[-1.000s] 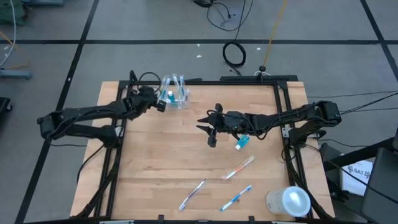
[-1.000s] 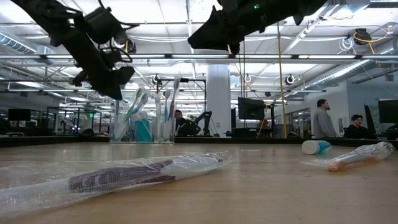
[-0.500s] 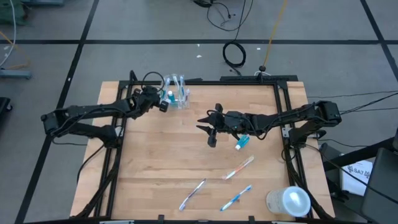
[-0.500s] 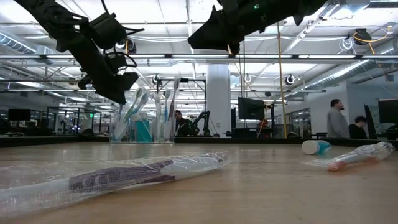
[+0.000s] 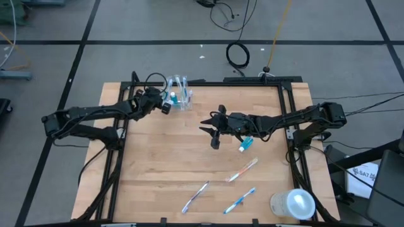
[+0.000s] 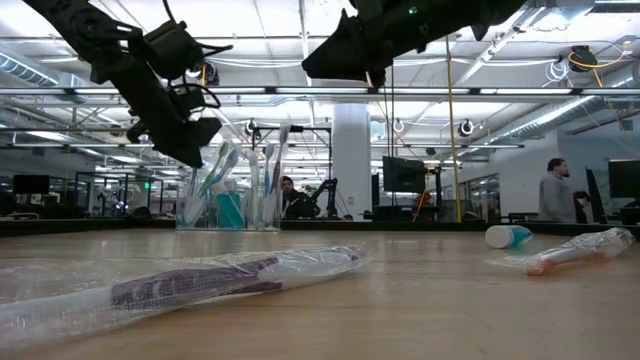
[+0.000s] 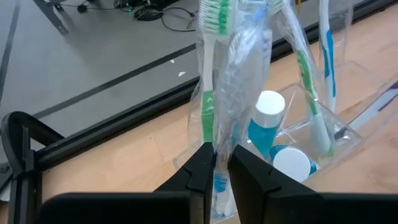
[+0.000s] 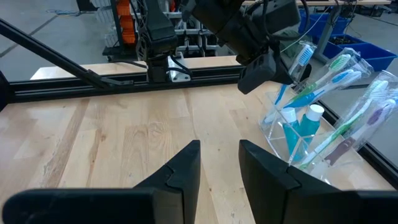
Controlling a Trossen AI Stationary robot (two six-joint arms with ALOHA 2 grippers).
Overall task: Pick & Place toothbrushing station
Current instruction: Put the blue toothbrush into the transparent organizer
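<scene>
The clear cup [image 5: 178, 94] stands at the table's far left and holds several toothbrushes and two toothpaste tubes [image 7: 268, 121]. My left gripper [image 7: 222, 171] is at the cup's near-left side, shut on a wrapped blue-and-white toothbrush [image 7: 214, 74] that stands in the cup. My right gripper [image 5: 213, 135] hovers open above the middle of the table, with nothing between its fingers [image 8: 186, 165]. A third toothpaste tube [image 5: 245, 144] lies on its side on the table below the right arm. Three wrapped toothbrushes [image 5: 242, 169] [image 5: 196, 197] [image 5: 240, 200] lie flat near the front edge. My left gripper pinches the wrapped toothbrush's handle [image 7: 219, 146] between its two fingers, through the clear wrapper. The fingers come slanting down from the table's left and lie across the handle. The brush stands nearly upright, head up; its lower end is hidden behind the fingers.
A whitish translucent cylinder [image 5: 293, 204] stands at the front right corner. A black frame rail [image 5: 240, 82] runs along the table's far edge just behind the cup. Bare wood lies between the cup and the loose toothbrushes.
My left gripper has rolled a little at the cup while staying shut on the toothbrush.
</scene>
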